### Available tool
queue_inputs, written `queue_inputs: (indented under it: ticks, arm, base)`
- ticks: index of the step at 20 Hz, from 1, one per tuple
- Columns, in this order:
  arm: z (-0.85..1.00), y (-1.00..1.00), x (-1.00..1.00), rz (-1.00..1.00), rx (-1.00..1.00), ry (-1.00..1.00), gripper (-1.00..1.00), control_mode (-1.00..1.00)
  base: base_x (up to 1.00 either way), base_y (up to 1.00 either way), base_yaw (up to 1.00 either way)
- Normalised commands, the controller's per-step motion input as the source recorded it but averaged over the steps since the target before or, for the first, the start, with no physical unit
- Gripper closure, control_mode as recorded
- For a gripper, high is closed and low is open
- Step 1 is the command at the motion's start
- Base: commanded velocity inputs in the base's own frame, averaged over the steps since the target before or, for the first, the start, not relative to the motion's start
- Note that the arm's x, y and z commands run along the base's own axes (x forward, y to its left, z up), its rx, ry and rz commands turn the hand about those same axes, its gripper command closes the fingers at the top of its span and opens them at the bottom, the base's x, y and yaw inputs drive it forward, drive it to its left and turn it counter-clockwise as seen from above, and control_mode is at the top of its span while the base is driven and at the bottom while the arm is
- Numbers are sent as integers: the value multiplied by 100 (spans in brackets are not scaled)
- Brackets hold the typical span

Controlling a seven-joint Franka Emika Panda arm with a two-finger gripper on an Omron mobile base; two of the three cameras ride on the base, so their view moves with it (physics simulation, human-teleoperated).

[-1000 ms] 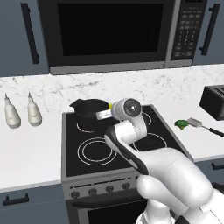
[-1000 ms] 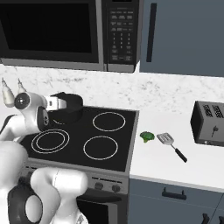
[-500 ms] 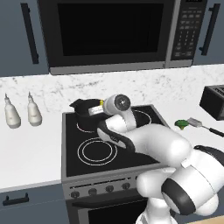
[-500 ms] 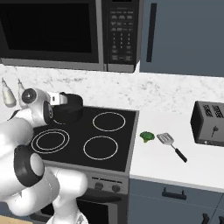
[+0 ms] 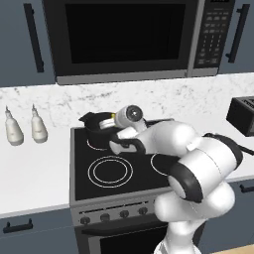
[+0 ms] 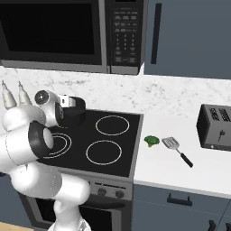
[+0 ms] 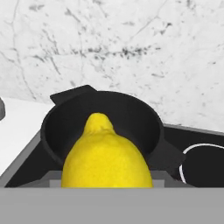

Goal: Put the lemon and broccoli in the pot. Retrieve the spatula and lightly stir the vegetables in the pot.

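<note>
Stove (image 5: 124, 171): lemon (image 7: 107, 155) (gripper-held) over pot (image 7: 100, 124).

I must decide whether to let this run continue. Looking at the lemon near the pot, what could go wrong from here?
1. The lemon sits at the near rim of the pot, not clearly over its middle; released now, it might hit the rim and roll onto the stove.
2. The pot is small and the gripper is close to it, so a push could shift it.
3. The broccoli and spatula lie close together on the counter; picking up one might knock the other.
</note>
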Motion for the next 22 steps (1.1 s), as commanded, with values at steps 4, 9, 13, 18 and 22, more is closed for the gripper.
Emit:
queue_inputs:
  ticks: [4, 9, 13, 18, 22]
  arm:
    - [-24, 8, 48, 0, 0, 8, 100, -100]
    - [-27, 13, 33, 0, 0, 4, 100, -100]
    - [-28, 13, 31, 0, 0, 2, 100, -100]
    - [-32, 15, 25, 0, 0, 0, 100, -100]
    - [-34, 22, 22, 0, 0, 0, 100, -100]
  base:
    - [0, 0, 0]
    - [0, 0, 0]
    - [0, 0, 0]
    - [0, 0, 0]
    - [0, 0, 0]
